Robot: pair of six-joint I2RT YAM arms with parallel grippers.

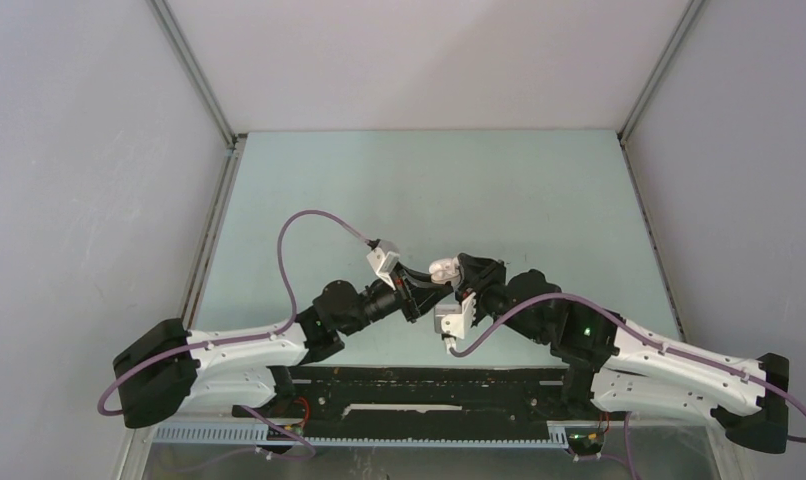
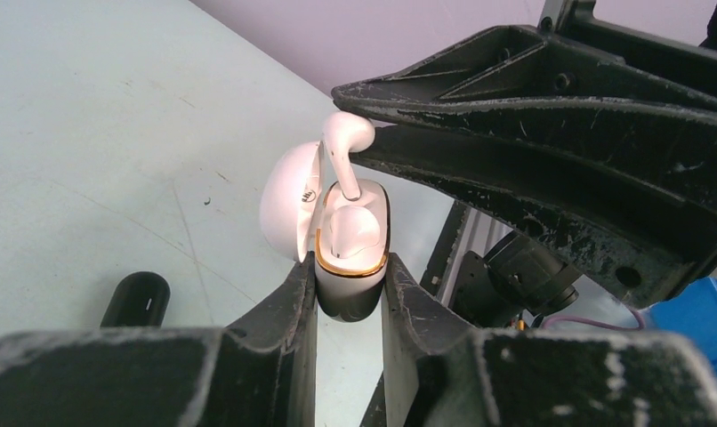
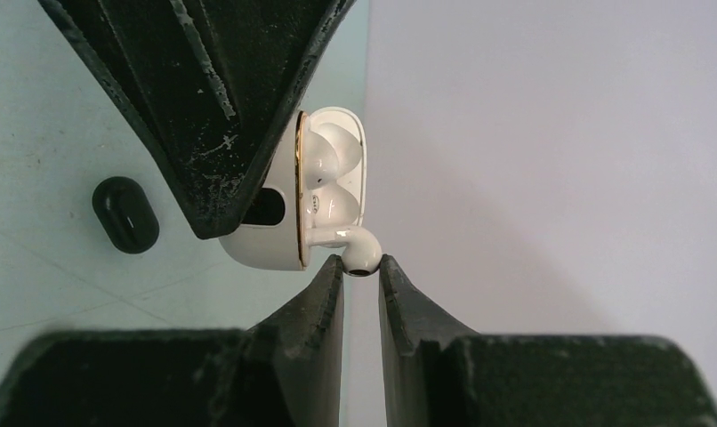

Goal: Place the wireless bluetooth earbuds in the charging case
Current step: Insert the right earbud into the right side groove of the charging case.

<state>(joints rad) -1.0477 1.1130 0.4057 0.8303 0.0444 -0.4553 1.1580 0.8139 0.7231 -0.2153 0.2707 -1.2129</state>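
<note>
Since the left hand (image 2: 349, 289) is pressed tight on the open charging case (image 2: 351, 267), holding it above the bench (image 2: 88, 133), the right hand (image 3: 361, 271) should slide the white earbud (image 2: 344, 142) straight down its slot beside the seated bud (image 2: 350, 227), without twisting. Its fingers (image 3: 324, 298), nearly together, pinch that earbud's head at their very tips, stem partly entered.

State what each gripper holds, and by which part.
Left gripper clamps the open charging case by its base; right gripper pinches a white earbud by its head.
</note>
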